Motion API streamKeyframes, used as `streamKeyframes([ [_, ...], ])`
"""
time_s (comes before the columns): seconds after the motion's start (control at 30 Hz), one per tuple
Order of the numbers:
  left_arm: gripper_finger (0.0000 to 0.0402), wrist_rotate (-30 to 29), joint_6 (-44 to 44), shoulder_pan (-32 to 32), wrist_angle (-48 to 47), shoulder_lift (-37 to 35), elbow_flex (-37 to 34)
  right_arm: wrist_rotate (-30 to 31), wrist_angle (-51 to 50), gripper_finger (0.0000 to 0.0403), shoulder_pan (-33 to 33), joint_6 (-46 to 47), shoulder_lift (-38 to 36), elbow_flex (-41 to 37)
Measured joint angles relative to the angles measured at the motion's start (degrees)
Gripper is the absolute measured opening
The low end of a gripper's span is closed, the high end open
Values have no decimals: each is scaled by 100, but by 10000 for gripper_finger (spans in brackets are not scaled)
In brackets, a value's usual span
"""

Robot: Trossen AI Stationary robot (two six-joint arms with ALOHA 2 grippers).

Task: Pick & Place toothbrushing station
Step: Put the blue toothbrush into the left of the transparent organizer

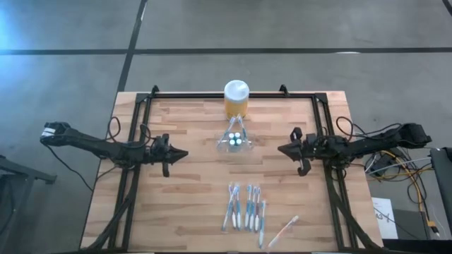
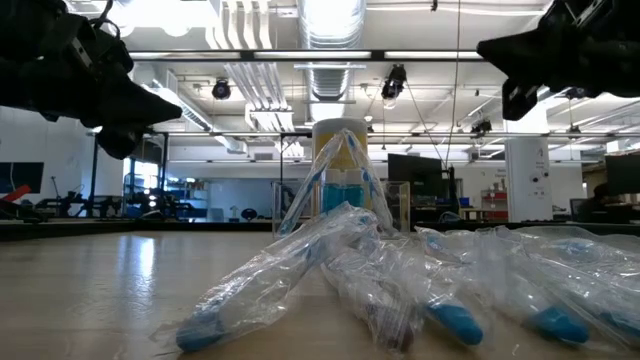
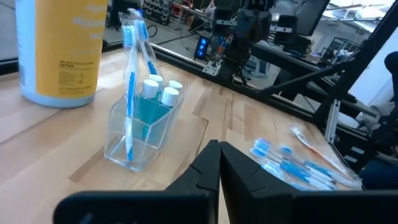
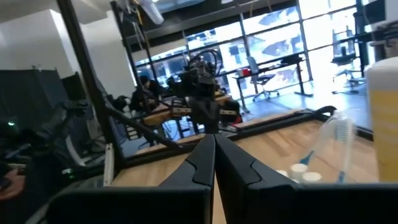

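The toothbrushing station (image 1: 234, 142), a small clear plastic box-shaped holder, stands on the wooden slatted table (image 1: 183, 190) near the middle of its far half. It holds blue-and-white toothbrushes leaning upright and white-capped tubes of blue. It touches nothing else visible except the table. Just behind it, toward the far edge, stands the tall yellow jar with a white lid (image 1: 236, 98). Toward the near edge lies a row of plastic-wrapped blue toothbrushes (image 1: 245, 207), and beside them one wrapped orange-handled toothbrush (image 1: 284, 227) closer to the near right corner.

Left hand (image 1: 183, 152) hangs above the table, left of the station and well apart from it, fingers pressed together with nothing between them. Right hand (image 1: 282, 149) hangs opposite, right of the station, likewise apart, fingers together and empty. Both point inward at the station.
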Motion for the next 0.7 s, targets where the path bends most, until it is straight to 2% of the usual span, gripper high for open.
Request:
streamKeyframes([
  [0.13, 4, 344, 131, 0, -129, 75, 341, -65, -13, 8, 2, -285, 7, -2],
  [0.27, 3, 594, 357, -140, -1048, 284, 1118, -48, -13, 8, 2, -479, 41, -2],
  [0.53, 2, 51, 642, -1176, -2773, 1775, 3127, -17, -29, 8, 2, -614, 59, -17],
  [0.7, 7, -459, 822, -1986, -3129, 2699, 4175, 18, -147, 8, 2, -604, 217, -22],
])
